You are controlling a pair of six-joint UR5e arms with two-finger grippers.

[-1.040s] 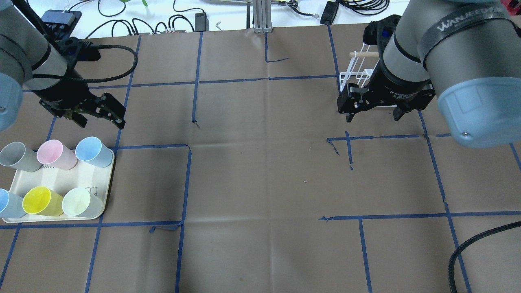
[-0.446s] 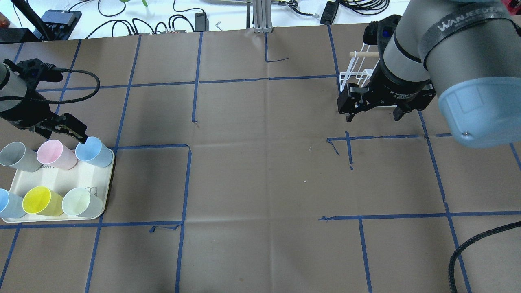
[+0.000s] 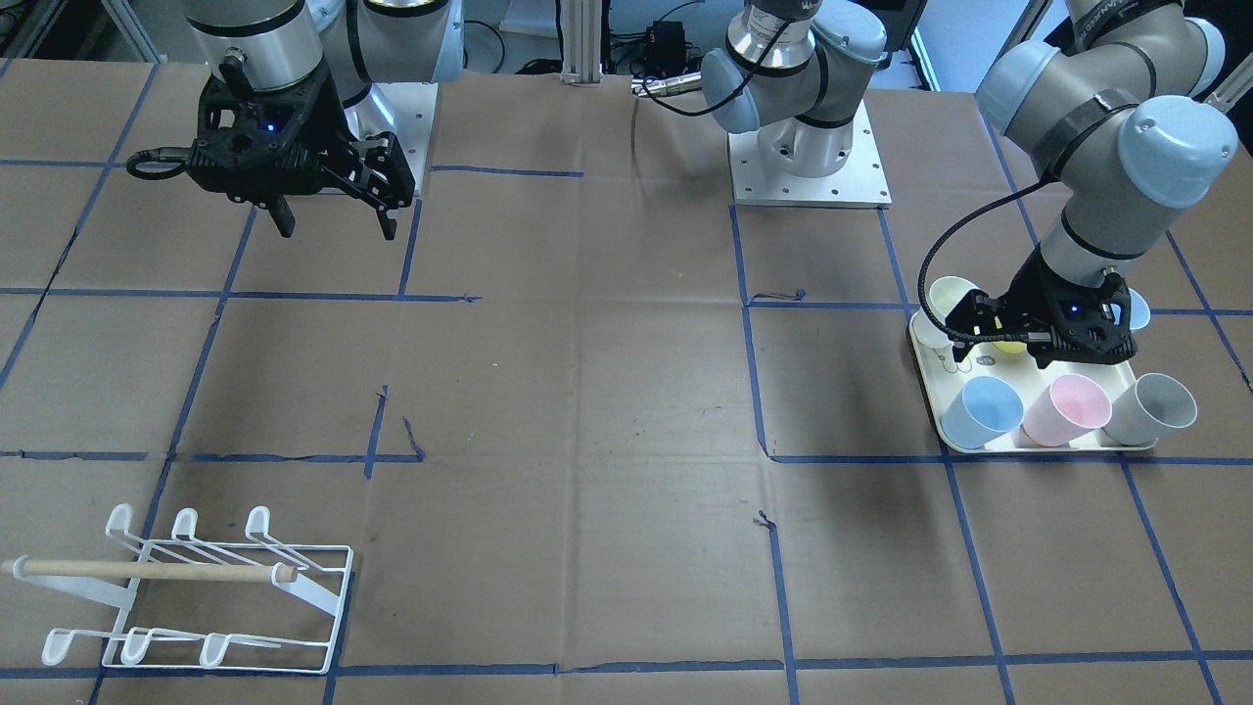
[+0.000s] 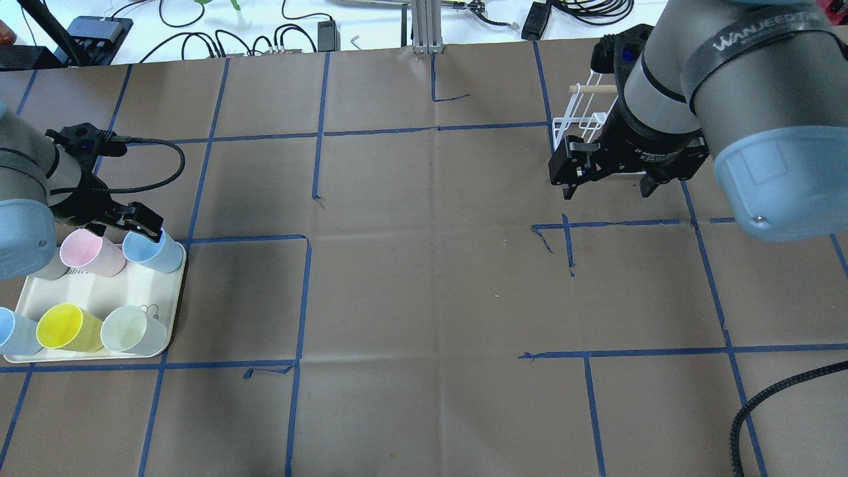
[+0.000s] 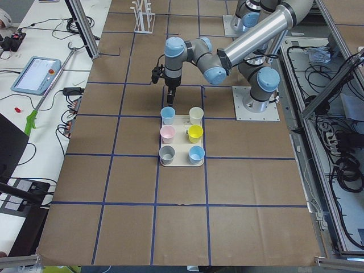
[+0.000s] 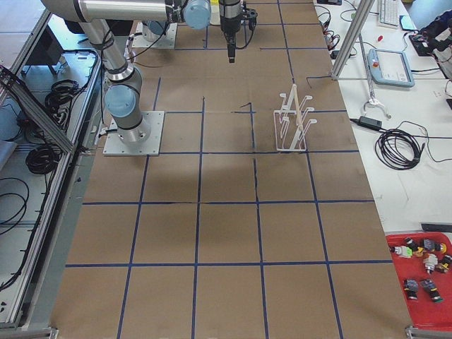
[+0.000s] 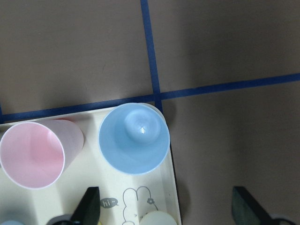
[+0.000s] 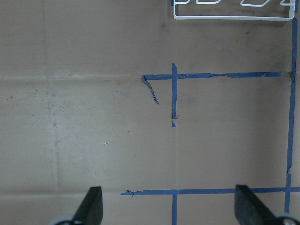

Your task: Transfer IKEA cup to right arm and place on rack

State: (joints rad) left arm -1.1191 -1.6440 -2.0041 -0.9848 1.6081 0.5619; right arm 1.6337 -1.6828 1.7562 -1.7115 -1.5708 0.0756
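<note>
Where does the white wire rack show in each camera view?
Front-facing: rack lower left.
Overhead: upper right, partly behind the right arm.
Exterior left: top edge, far end.
Exterior right: right of centre.
Left wrist: not in it.
Right wrist: top right edge.
Shared landmark: blue tape grid.

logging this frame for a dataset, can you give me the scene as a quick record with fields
left end effector: open, empty, over the tray corner by the blue cup
right end effector: open, empty, above bare table, apart from the rack
tray: cream, six upright cups
other cups: pink cup, grey cup, second blue cup, yellow cup, pale cup
rack: white wire, wooden dowel, no cup on it
handover: not yet begun
</note>
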